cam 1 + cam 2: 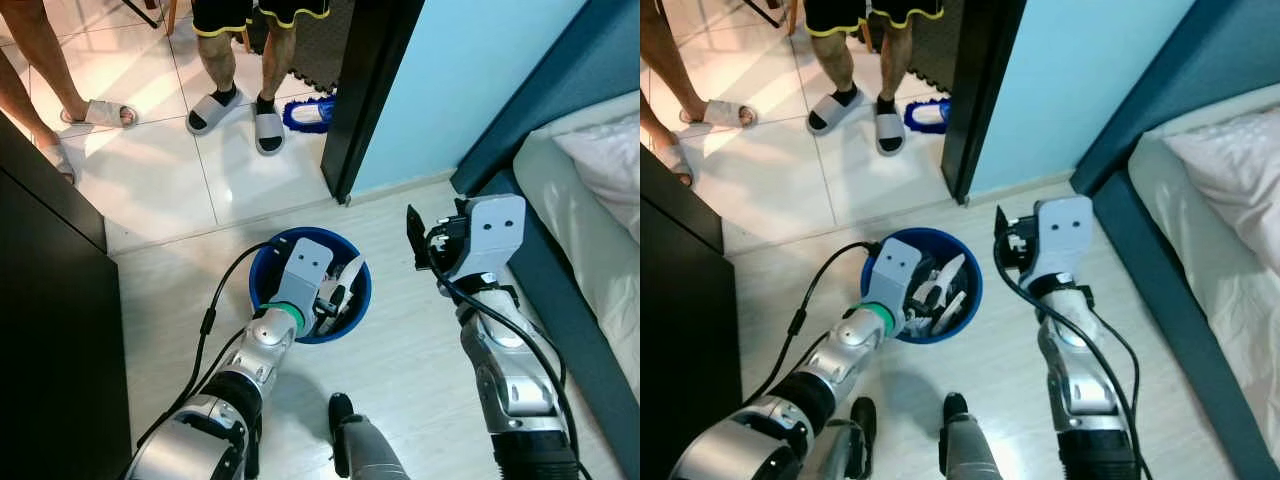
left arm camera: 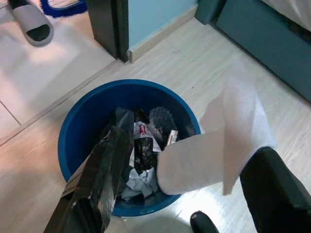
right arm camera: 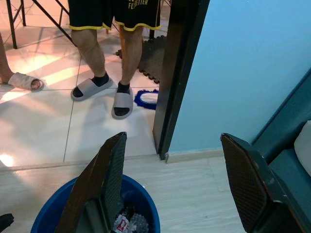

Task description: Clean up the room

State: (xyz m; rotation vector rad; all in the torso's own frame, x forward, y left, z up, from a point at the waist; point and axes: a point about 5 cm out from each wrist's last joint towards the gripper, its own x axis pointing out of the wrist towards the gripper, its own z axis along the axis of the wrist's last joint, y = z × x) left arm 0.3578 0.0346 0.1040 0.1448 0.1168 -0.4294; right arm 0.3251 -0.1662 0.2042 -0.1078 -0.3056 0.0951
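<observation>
A round blue bin (image 1: 262, 262) stands on the pale wood floor and holds crumpled paper and dark wrappers (image 2: 143, 145). My left gripper (image 1: 338, 296) hangs open just above the bin's mouth. A white sheet of paper (image 2: 214, 145) lies against one of its fingers (image 2: 274, 194) and over the bin's rim; the other finger (image 2: 102, 170) stands well apart from it. My right gripper (image 1: 424, 243) is held up to the right of the bin, open, with nothing between its fingers (image 3: 109, 170).
Two people in slippers (image 1: 212, 110) stand on the tiled floor beyond the dark door frame (image 1: 365, 90). A blue mop head (image 1: 310, 113) lies by the doorway. A bed (image 1: 590, 200) runs along the right and a black cabinet (image 1: 50, 300) along the left.
</observation>
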